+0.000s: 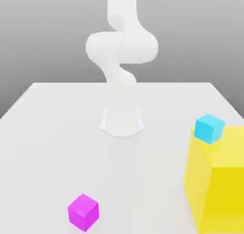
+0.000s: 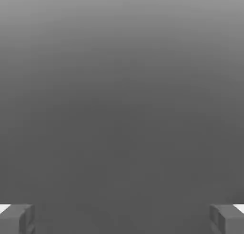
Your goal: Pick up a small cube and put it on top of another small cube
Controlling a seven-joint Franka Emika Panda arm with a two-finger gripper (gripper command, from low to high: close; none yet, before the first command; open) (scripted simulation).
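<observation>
The gripper (image 2: 122,218) stands fully open and holds nothing; its fingertips (image 2: 16,218) frame bare grey. The magenta cube (image 1: 83,211) lies on the white table (image 1: 47,133) near its front edge, well apart from the arm (image 1: 121,47). The cyan cube (image 1: 209,128) sits on top of the yellow block (image 1: 219,180), which the exterior view's right edge cuts off. Open tabletop separates both cubes.

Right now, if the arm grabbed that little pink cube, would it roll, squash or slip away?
The magenta cube has flat faces and sits square on the table, so it should slide rather than roll. Its sharp, even edges suggest it is stiff, not squashy. The matte faces probably give the open gripper fair hold, though that is a guess.
</observation>
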